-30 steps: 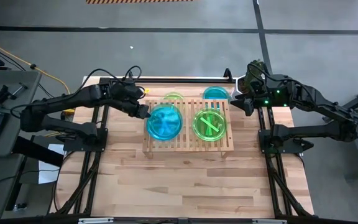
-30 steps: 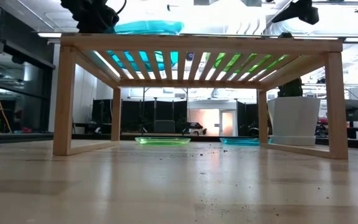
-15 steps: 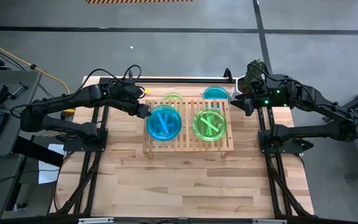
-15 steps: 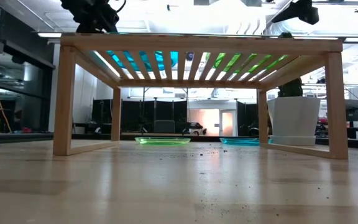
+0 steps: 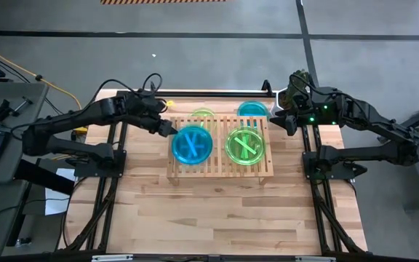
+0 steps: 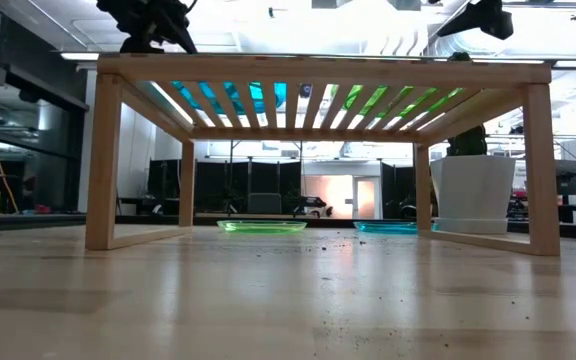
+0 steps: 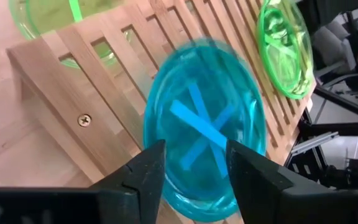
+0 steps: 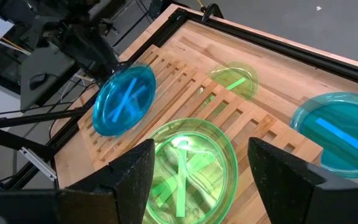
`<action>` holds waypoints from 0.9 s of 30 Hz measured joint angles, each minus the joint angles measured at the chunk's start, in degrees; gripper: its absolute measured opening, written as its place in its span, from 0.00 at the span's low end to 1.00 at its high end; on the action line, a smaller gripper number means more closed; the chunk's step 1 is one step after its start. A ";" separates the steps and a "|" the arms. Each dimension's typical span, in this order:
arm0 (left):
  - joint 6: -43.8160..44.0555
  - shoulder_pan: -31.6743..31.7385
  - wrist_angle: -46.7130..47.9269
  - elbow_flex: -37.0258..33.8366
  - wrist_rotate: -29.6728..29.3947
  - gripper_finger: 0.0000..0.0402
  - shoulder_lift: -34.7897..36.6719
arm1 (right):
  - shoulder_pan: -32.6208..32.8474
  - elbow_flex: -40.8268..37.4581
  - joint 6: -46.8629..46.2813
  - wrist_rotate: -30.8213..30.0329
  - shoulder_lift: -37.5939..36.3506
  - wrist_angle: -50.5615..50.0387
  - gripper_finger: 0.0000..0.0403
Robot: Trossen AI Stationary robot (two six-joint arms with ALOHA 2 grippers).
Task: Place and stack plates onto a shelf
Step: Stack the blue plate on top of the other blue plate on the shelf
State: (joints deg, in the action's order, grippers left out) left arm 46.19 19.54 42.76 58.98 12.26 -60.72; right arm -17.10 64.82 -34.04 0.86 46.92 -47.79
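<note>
L gripper [image 5: 167, 126] is hovering w/ jaws part open at the edge of the blue stack [image 5: 192, 143] on the shelf [image 5: 219, 169], nothing held. Green stack [image 5: 246, 145] is sitting beside it, sorted by colour. R gripper [image 5: 280, 116] is waiting open near the loose blue plate [image 5: 252, 108] & green plate [image 5: 203, 113] on the table behind.

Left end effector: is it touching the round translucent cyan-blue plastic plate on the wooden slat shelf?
Apart. In the left wrist view the left end effector stands open, with the cyan-blue plate lying flat on the shelf beyond it.
</note>
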 joint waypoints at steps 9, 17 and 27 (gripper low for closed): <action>-4.50 6.58 -0.76 2.14 -1.72 0.40 3.19 | -0.49 0.00 -8.74 -2.45 1.05 3.35 0.60; -4.76 15.62 -19.46 6.12 -1.99 0.40 3.59 | -12.50 1.82 -6.61 -4.31 12.51 6.21 0.60; 1.49 16.49 -24.57 6.10 -2.30 0.40 3.47 | -19.89 1.90 0.07 -4.11 31.05 7.47 0.60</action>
State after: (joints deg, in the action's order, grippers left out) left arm 47.68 36.03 18.20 65.08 9.96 -57.25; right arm -36.99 66.72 -33.97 -3.25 77.96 -40.32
